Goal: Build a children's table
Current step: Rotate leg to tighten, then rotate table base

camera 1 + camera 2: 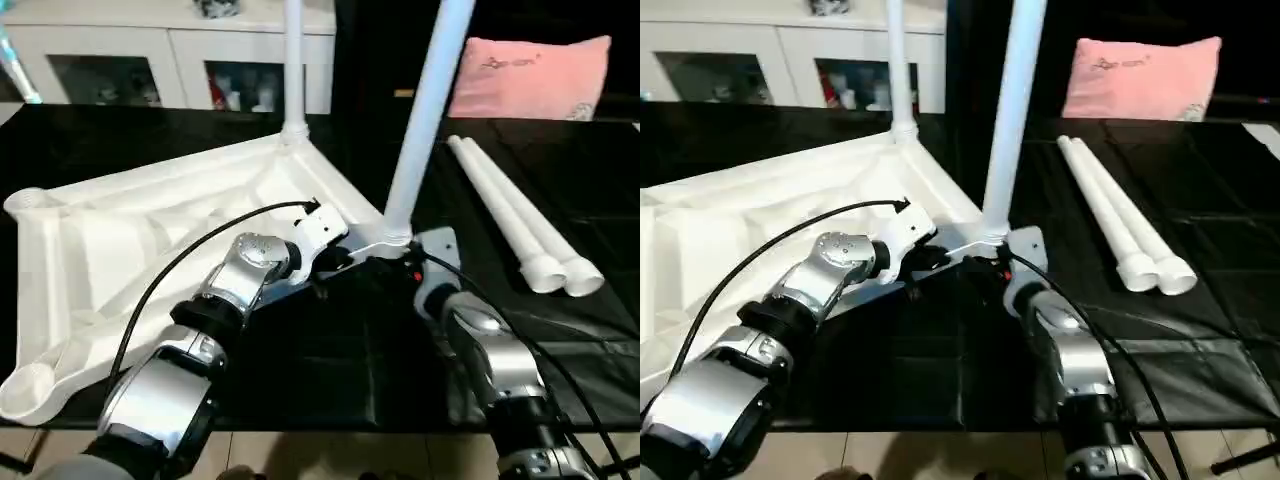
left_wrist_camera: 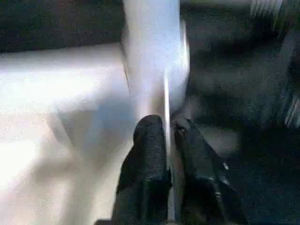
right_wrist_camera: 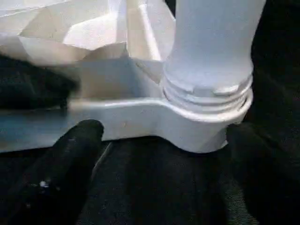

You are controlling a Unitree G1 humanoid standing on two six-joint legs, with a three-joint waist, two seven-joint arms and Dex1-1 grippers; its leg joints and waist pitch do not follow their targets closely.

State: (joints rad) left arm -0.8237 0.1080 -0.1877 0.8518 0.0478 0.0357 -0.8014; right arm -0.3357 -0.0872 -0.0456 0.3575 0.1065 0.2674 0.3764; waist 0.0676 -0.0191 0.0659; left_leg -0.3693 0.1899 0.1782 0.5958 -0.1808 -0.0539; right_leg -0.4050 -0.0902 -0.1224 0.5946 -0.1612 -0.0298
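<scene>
The white tabletop [image 1: 150,230] lies upside down on the black table, ribbed underside up. One white leg [image 1: 294,60] stands in its far corner socket. A second leg [image 1: 425,120] stands in the near right socket [image 3: 206,126], its threaded base showing above the socket's rim. Two loose legs [image 1: 505,215] lie side by side to the right. My left gripper [image 2: 168,136] is shut on the tabletop's thin edge just left of that near socket. My right gripper [image 3: 164,136] is open, one finger [image 3: 75,145] on each side of the socket and below it.
A white cabinet [image 1: 170,60] with glass doors stands behind the table, and a pink pillow [image 1: 530,75] rests at the back right. The black table [image 1: 330,370] ends at a front edge close to my forearms. Black cables run along both arms.
</scene>
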